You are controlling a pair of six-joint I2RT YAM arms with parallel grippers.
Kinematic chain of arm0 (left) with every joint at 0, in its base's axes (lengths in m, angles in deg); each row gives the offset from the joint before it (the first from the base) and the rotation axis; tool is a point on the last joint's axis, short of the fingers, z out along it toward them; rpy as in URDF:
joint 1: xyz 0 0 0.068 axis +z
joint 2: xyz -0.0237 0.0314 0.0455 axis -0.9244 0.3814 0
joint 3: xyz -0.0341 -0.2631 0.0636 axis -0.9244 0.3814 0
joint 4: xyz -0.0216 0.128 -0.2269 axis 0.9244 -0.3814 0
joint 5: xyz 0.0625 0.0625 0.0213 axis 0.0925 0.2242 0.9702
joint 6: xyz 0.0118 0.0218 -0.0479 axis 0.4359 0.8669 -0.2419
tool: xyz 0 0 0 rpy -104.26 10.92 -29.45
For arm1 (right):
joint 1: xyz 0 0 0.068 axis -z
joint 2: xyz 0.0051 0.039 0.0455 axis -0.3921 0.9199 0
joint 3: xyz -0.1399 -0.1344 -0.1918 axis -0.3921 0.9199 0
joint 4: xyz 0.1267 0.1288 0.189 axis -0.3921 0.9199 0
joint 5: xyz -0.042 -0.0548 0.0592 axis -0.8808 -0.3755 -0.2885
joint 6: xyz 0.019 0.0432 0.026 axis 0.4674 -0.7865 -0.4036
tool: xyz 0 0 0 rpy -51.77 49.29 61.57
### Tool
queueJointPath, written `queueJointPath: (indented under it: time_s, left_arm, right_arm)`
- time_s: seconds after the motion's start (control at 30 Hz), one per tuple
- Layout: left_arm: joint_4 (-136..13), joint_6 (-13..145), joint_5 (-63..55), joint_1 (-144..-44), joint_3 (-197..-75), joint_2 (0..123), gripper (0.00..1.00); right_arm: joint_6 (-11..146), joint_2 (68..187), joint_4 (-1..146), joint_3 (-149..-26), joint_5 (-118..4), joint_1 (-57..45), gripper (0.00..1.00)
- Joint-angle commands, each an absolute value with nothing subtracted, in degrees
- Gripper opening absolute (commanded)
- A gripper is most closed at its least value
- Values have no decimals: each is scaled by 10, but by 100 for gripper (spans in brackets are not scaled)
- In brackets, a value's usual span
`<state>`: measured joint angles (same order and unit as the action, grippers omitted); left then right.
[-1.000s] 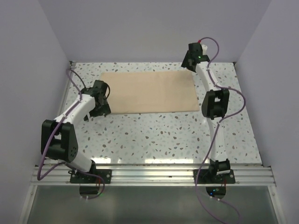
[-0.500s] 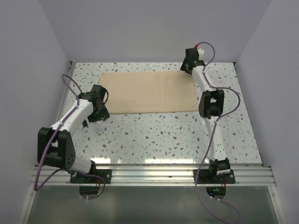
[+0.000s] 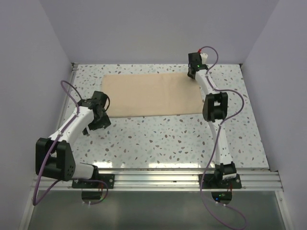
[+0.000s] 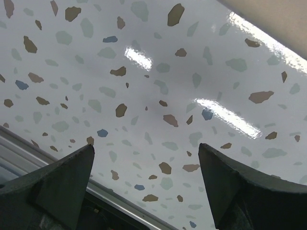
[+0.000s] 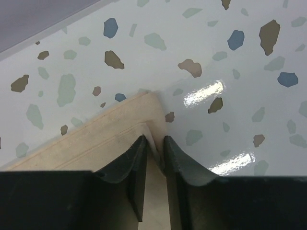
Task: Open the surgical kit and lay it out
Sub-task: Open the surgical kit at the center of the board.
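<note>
Speckled white terrazzo worktop (image 3: 158,139): only kit item showing is tan rectangular cloth wrap (image 3: 151,96), lying flat at far centre, folded shut. No tray or instruments visible; if inside, hidden. Right fingers (image 5: 127,167) nearly together, pinching wrap's far-right corner fold. Left fingers (image 4: 62,187) spread wide, empty, over worktop just off wrap's near-left corner. Est. progress: v. early. Corner gripped, not lifted; unfolding & laying out all remain.

The right gripper (image 3: 194,73) has lowered in the upper right of the frame, onto the far right corner of the tan rectangular cloth wrap (image 3: 153,94). Its jaws have narrowed around that corner. The left gripper (image 3: 99,118) has drawn back toward the lower left, away from the cloth's left edge.
</note>
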<state>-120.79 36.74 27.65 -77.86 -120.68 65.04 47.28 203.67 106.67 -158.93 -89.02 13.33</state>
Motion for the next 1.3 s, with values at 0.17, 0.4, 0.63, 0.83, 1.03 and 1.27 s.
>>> queueJointPath:
  time_s: [0.17, 0.4, 0.63, 0.83, 1.03, 1.27]
  left_arm:
    - [-1232, 358, 303, -779, -1188, 611, 94]
    - [-1223, 378, 304, -779, -1213, 610, 95]
    - [-1206, 409, 291, -779, -1255, 609, 96]
    - [-1175, 441, 270, -779, -1262, 603, 97]
    - [-1150, 465, 250, -779, -1260, 606, 97]
    - [-1142, 472, 244, -779, -1243, 581, 97]
  right_arm:
    - [478, 2041, 1071, -1595, -906, 123, 0]
    - [493, 1976, 1078, -1575, -924, 123, 0]
    - [496, 1859, 1072, -1485, -895, 99, 0]
    - [511, 1767, 1088, -1375, -887, 46, 0]
    - [493, 1737, 1171, -1330, -889, 19, 0]
    - [478, 1711, 1184, -1297, -839, -22, 0]
